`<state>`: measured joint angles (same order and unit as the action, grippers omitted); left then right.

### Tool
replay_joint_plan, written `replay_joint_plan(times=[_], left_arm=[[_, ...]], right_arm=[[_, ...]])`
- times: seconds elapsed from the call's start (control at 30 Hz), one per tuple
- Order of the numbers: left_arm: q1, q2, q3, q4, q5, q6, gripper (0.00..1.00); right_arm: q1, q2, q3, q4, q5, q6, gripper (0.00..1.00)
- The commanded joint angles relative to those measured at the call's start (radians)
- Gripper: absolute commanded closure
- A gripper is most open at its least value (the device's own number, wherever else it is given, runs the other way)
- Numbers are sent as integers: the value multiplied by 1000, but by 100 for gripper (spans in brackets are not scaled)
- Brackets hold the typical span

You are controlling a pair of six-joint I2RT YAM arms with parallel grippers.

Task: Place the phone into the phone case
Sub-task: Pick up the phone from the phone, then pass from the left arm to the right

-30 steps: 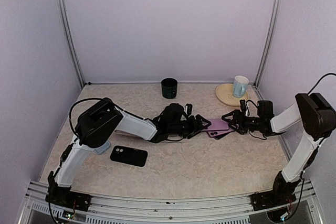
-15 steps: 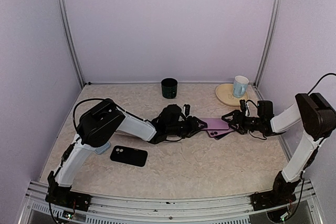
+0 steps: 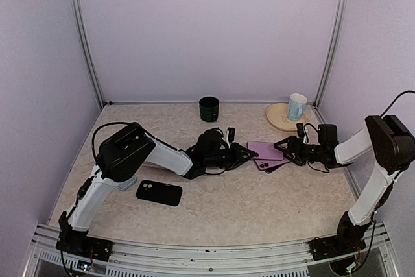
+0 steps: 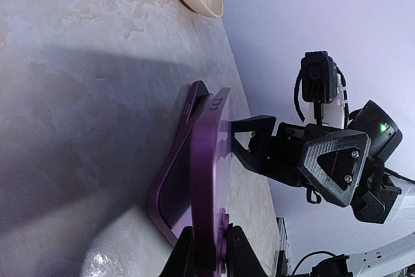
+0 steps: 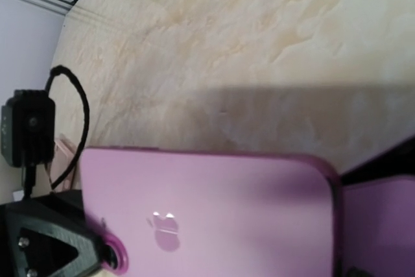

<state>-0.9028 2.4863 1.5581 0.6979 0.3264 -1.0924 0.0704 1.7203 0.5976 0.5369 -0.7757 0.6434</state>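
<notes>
Left fingers (image 4: 237, 254) have clenched onto the purple phone (image 4: 207, 180) at its 9 o'clock end, mid counter (image 3: 259, 205), long axis running 9-to-3 toward the right fingers (image 4: 259, 123), spread wide, holding nothing.

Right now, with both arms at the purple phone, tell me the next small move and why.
Probably close the right gripper on the phone's free end to steady it. The left gripper is pinched on the purple phone at its other edge. The phone lies askew over what looks like the case, and the right jaws stand open beside it.
</notes>
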Motion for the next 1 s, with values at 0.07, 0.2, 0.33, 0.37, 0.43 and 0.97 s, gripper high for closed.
replay_joint_plan(times=[0.07,0.2,0.33,0.37,0.43,0.97], left_arm=[[1,-22,-56,92,22,74,100],[4,-56,-93,181,57,130,100],[7,-104,-122,234,100,217,100],[7,-114,-129,242,110,240,100],[7,-141,-147,268,138,298,100],[3,-345,-242,165,420,705,100]], right_arm=[[12,-46,8,-33,-20,-9,9],[12,-101,18,-76,-25,-15,9],[12,-177,41,-163,-23,-47,8],[12,-197,47,-188,-23,-53,8],[12,-238,67,-261,-21,-65,8],[74,-565,177,-636,5,-331,3]])
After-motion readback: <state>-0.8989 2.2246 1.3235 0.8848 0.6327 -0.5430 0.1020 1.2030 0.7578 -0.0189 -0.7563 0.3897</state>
